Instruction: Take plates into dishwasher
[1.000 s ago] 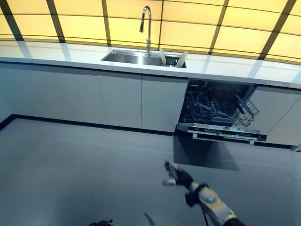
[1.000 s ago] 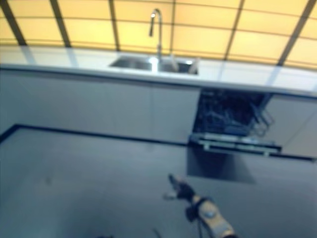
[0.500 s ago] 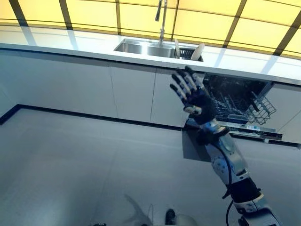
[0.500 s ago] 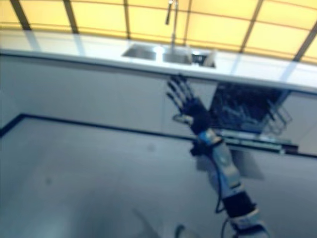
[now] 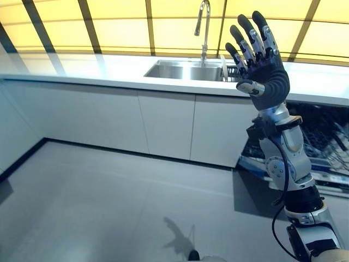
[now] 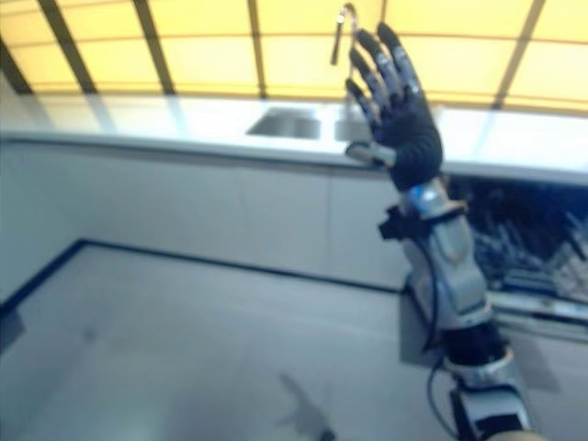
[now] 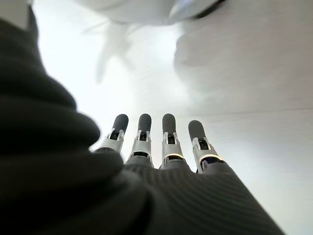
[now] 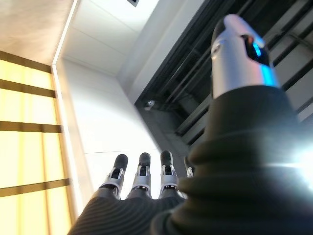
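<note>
A white plate (image 5: 223, 66) stands on edge in a dark rack in the steel sink (image 5: 180, 70) on the far counter. The dishwasher (image 5: 323, 143) under the counter at the right is open, its wire rack pulled out over the lowered door. My right hand (image 5: 263, 73) is raised high in front of the sink rack, open, fingers spread, holding nothing and far short of the plate. Its straight fingers (image 8: 142, 177) point at the ceiling in the right wrist view. My left hand (image 7: 169, 142) shows only in the left wrist view, open and empty above the floor.
A tall tap (image 5: 203, 22) rises behind the sink. White cupboard fronts (image 5: 120, 117) run under the long counter (image 5: 82, 68). Grey floor (image 5: 98, 202) lies between me and the cupboards. Yellow wall panels (image 5: 120, 24) back the counter.
My right arm has swung up from about waist level to head height, fingers spread throughout. The camera has moved, so the counter and sink look nearer and the dishwasher sits further right.
</note>
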